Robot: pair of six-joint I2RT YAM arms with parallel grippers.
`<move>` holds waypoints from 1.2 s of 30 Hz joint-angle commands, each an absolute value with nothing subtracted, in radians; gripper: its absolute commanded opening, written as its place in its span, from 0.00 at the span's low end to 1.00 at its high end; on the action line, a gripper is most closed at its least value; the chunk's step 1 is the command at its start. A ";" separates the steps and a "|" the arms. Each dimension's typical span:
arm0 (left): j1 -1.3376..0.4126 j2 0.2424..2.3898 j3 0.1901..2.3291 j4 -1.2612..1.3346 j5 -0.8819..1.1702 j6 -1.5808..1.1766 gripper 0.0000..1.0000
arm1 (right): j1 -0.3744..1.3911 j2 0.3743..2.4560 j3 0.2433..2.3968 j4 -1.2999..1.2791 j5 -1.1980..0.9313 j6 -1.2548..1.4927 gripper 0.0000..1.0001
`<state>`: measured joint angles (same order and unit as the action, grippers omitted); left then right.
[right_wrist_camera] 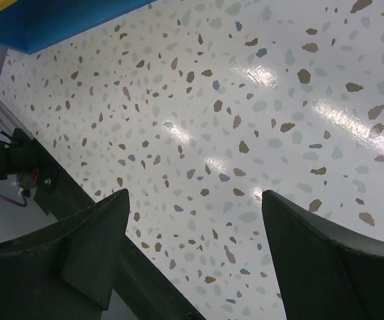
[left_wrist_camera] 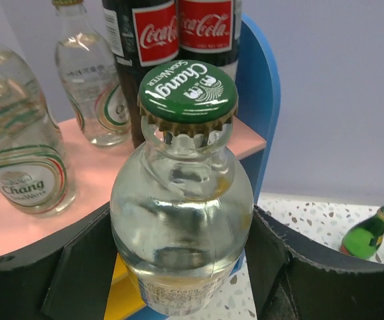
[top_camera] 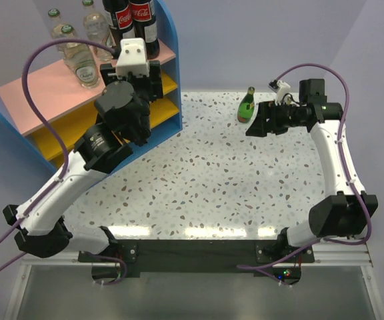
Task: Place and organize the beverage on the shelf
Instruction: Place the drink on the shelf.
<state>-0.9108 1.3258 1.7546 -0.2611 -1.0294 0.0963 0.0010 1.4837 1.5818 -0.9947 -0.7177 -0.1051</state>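
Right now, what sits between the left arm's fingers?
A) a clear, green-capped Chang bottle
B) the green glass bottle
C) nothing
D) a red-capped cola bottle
A: the left wrist view shows the clear Chang bottle, green cap on, touching both sides of the left gripper.

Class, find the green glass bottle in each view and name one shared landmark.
Top external: green glass bottle upper right of centre, on the table.
Left wrist: the bottle bottom right.
Right wrist: not in it.
Shared landmark: the shelf's blue side panel.
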 commanded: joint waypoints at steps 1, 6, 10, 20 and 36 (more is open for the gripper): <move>-0.884 1.368 1.899 -0.185 -0.967 0.143 0.00 | 0.003 1.483 1.585 -0.979 -0.712 -0.126 0.84; -0.786 1.423 1.982 -0.233 -0.896 0.127 0.00 | 0.002 1.483 1.586 -0.980 -0.710 -0.129 0.84; -0.730 1.448 2.035 -0.255 -0.859 0.123 0.00 | 0.003 1.483 1.585 -0.983 -0.707 -0.135 0.84; -0.608 1.480 2.083 -0.270 -0.776 0.098 0.00 | 0.003 1.496 1.588 -0.976 -0.718 -0.130 0.84; -0.494 1.486 2.059 -0.268 -0.681 0.058 0.00 | -0.038 1.497 1.592 -0.977 -0.729 -0.130 0.84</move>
